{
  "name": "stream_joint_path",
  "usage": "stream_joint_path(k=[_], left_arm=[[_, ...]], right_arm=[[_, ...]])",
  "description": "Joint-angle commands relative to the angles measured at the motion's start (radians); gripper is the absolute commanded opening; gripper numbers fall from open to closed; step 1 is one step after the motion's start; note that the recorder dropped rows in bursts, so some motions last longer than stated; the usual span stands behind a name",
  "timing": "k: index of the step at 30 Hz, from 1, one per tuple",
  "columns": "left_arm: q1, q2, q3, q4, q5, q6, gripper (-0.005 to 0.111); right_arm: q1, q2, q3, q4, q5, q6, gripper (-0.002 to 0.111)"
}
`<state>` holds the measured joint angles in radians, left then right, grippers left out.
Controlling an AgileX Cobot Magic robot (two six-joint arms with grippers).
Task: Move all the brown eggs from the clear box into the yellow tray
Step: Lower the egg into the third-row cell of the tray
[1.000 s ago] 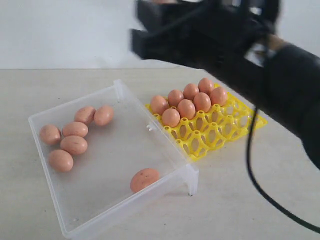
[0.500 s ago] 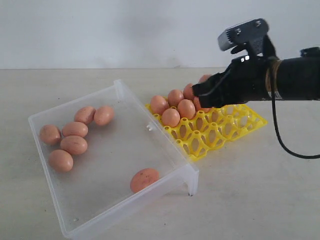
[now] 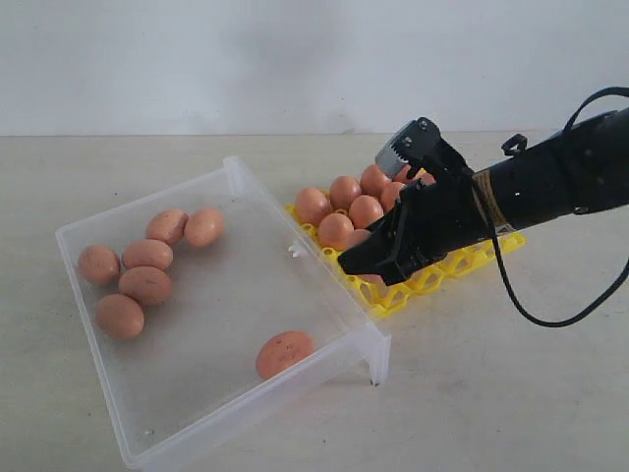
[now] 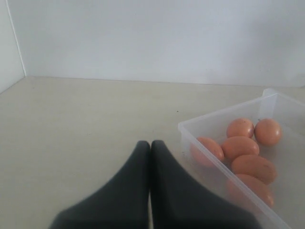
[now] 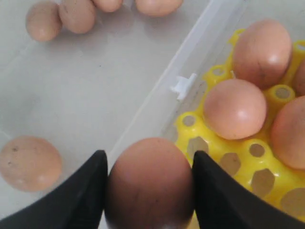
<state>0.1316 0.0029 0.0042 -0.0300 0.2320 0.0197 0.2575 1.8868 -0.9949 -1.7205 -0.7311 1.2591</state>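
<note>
Gripping one brown egg (image 5: 150,183) between its two dark fingers, the right gripper (image 5: 148,160) is hovering over the near edge of the yellow tray (image 3: 391,298), just beside the wall of the clear box (image 3: 216,324). Its jaws are standing spread to the egg's full breadth. The left gripper (image 4: 150,149) is pressing its fingers flat together, grasping nothing, just outside a corner of the box. In the exterior view the right arm is covering much of the tray, so the number of seated eggs (image 3: 344,190) cannot be told. Seven loose eggs (image 3: 144,285) are lying in the box, six clustered at one end and one lone egg (image 3: 285,352) near the front wall. Only the left wrist view is showing the left gripper. The exterior and right wrist views are showing the grip itself and the box's clasp tab (image 5: 183,86).
</note>
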Motion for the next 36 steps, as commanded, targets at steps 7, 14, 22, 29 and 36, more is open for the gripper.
stream_joint_path(k=[7,14,22,29,36], left_arm=[[-0.003,-0.003,-0.004,-0.005,0.0,0.001,-0.004],[-0.003,-0.003,-0.004,-0.005,0.0,0.001,-0.004],[-0.003,-0.003,-0.004,-0.005,0.0,0.001,-0.004],[-0.003,-0.003,-0.004,-0.005,0.0,0.001,-0.004],[-0.003,-0.003,-0.004,-0.005,0.0,0.001,-0.004]], right_arm=[[-0.007,0.07,-0.01,0.416,-0.011,-0.432,0.0],[-0.007,0.127,-0.016,0.467,-0.061,-0.446,0.0],[-0.007,0.152,-0.016,0.489,-0.046,-0.446,0.016],[-0.007,0.152,-0.016,0.513,-0.046,-0.422,0.058],[-0.007,0.141,-0.016,0.513,-0.05,-0.42,0.064]])
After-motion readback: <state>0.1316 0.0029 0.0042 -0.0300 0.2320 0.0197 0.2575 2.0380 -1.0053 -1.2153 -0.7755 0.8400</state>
